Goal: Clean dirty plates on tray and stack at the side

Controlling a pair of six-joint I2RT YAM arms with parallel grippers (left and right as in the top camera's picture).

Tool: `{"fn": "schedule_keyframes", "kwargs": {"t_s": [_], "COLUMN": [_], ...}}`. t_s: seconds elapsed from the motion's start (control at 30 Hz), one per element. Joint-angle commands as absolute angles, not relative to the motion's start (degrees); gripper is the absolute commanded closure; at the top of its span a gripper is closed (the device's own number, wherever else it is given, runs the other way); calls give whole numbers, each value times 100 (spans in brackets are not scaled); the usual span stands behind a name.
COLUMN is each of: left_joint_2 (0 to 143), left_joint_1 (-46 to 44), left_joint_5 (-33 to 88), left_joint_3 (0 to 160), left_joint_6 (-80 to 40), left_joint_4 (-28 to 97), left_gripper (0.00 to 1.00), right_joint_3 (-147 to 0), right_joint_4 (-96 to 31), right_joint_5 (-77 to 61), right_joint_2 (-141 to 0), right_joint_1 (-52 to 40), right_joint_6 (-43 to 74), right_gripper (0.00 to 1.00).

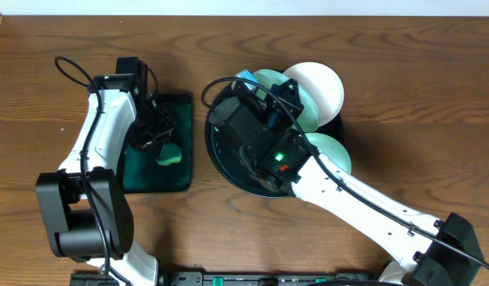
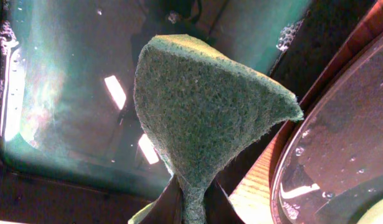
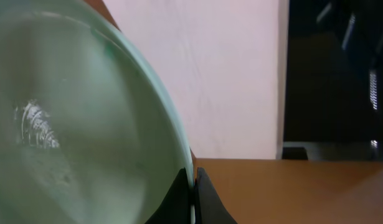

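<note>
Left claw (image 2: 191, 198): pinched tight on a green sponge (image 2: 203, 106), over the small green tray (image 1: 177, 176). Right claw (image 3: 192, 198): clamped on the rim of a mint plate (image 3: 66, 124), which is tilted above the black tray (image 1: 215, 151). White plate (image 1: 320, 83) and second mint plate (image 1: 333, 152) sit at that tray's right side.

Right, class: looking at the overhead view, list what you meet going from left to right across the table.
Left arm's base → dark green rectangular tray → round black tray → right arm's base. The plates and the sponge overlap the trays, so they are left out.
</note>
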State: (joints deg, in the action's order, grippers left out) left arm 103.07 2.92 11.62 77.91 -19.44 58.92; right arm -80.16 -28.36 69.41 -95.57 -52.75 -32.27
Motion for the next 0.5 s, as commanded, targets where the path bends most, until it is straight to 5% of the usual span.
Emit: {"fn": "schedule_keyframes", "kwargs": {"t_s": [0.0, 0.23, 0.3, 0.4, 0.47], "left_joint_2": [10313, 10313, 10313, 10313, 10313], "left_joint_1": [320, 320, 320, 320, 320], "left_joint_5": [1085, 1085, 1085, 1085, 1085], "left_joint_3": [7730, 7730, 7730, 7730, 7730], "left_joint_6": [-1909, -1907, -1907, -1907, -1907], "left_joint_4": [5927, 5955, 5972, 5975, 5951], "left_gripper": [93, 93, 93, 94, 93], "right_joint_3": [-8044, -8049, -8049, -8055, -8055], "right_joint_4": [-2886, -2958, -3050, -3369, -3634], "right_joint_5": [6324, 6864, 5658, 6766, 5616], "right_joint_2": [-9511, -9581, -9531, -9500, -9480], "right_joint_1": [-5452, -5631, -5586, -5621, -5535], "right_joint_6": [-2893, -2338, -2270, -1734, -1678], "right_gripper": [99, 99, 99, 99, 99]}}
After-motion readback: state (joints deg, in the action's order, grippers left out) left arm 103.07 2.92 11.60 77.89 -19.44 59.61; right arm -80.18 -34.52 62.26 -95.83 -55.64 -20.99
